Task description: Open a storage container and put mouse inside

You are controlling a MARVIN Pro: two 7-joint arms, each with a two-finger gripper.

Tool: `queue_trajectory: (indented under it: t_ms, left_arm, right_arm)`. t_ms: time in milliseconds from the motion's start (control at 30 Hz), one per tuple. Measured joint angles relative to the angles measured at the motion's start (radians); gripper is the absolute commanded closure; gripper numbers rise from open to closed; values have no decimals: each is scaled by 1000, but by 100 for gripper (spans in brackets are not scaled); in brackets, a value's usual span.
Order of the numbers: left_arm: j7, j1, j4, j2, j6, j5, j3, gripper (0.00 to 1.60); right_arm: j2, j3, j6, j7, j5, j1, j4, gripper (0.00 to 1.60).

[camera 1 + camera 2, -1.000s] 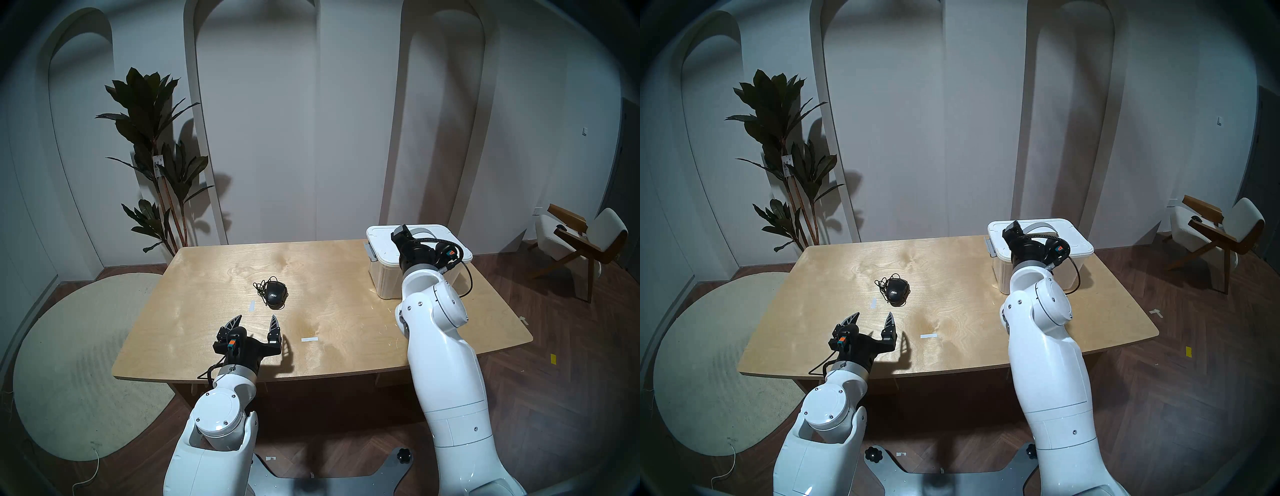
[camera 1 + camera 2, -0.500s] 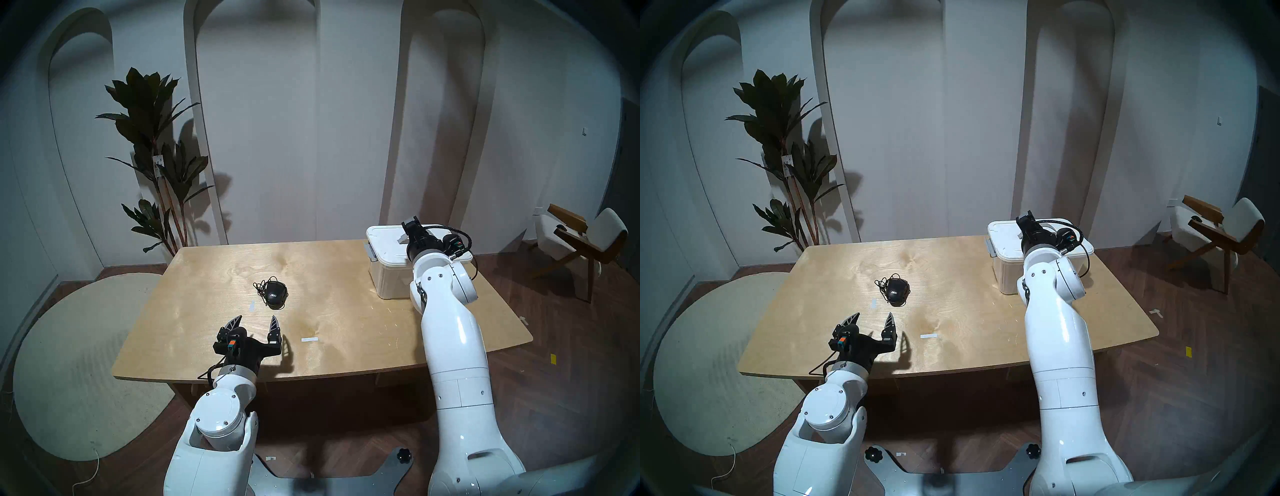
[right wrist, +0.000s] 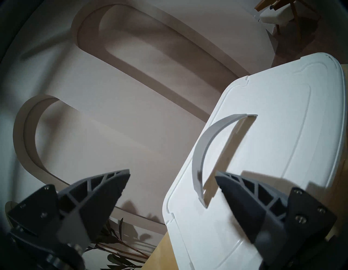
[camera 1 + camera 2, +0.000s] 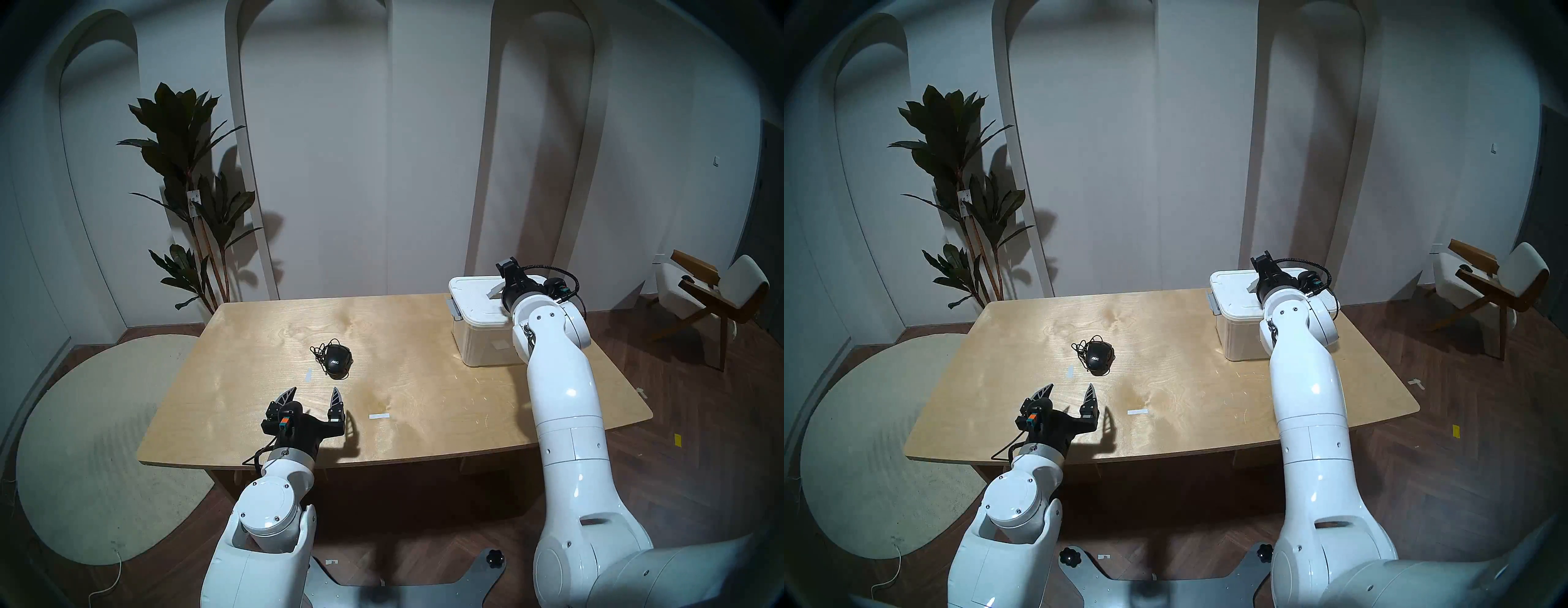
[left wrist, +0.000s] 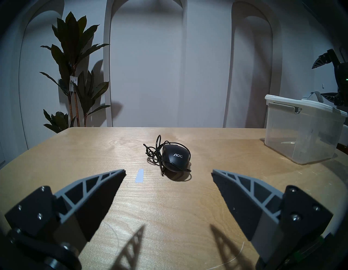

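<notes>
At the table's (image 4: 424, 424) two o'clock corner, your right gripper (image 3: 172, 176) hovers over the latched storage container (image 4: 475, 305), jaws spread wide and empty beside its grey handle (image 3: 209, 143). Your left gripper (image 4: 313, 395) gapes empty too, the AOC mouse (image 4: 337, 361) lying at its twelve o'clock.
</notes>
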Motion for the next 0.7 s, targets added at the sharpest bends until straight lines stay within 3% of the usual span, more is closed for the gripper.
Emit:
queue_trajectory:
  t_ms: [700]
  left_arm:
    - [0,0,0,0,0,0,0,0]
  right_arm:
    - [19,11,38,-76,117,203,259,0]
